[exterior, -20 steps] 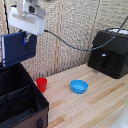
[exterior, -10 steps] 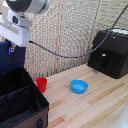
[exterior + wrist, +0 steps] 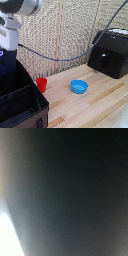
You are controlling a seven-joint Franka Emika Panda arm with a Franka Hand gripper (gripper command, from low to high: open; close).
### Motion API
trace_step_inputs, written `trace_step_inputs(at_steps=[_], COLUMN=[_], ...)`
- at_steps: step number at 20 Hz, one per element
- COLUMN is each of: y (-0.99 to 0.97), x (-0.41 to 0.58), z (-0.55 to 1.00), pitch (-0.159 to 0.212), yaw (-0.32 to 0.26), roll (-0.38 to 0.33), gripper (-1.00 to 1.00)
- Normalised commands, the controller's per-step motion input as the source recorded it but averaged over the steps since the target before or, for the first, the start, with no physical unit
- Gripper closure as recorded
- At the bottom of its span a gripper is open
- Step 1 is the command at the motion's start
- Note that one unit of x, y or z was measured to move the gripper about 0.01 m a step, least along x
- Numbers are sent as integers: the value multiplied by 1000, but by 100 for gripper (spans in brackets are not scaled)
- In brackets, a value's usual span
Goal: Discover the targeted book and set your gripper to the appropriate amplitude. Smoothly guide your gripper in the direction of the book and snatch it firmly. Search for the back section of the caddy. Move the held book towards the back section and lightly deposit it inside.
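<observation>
One caddy (image 3: 22, 107) nearest of all, black and soft-sided, filling the lower corner at the exterior view's left, below the claw. Small tag on its front wall. Inner divider crossing it, nearer compartment in front, back section (image 3: 12, 82) beyond, directly under the claw.

Above that, at the exterior view's left edge, white blocky gripper (image 3: 7, 42) on the bulky white arm (image 3: 22, 7), fingers cut off by the frame edge. Clamped on the book. Dark navy book (image 3: 7, 61) just beneath the white hand, only a strip of it showing, hanging low over the back section, its lower part behind the caddy's wall.

Wrist view almost wholly dark and blurred, a pale glow in one corner, nothing identifiable.

Off to the claw's side, toward the exterior view's right: red cup (image 3: 42, 84) upright on the wooden table (image 3: 95, 107), just beside the caddy's far corner. Farther along, blue bowl (image 3: 79, 86), apart from the cup. Farthest right, glossy black appliance box (image 3: 111, 52). Dark cable (image 3: 60, 58) sagging from the arm across the woven backdrop (image 3: 70, 30) behind everything.
</observation>
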Motion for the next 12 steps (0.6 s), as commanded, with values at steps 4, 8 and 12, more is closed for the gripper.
trace_step_inputs(at_steps=[4,8,12], y=[-105,-215,69], x=[499,249,115], z=[-10,296,-4], pitch=[93,107,24], yaw=[105,108,0], roll=[-176,0,0], gripper=[100,100,-100])
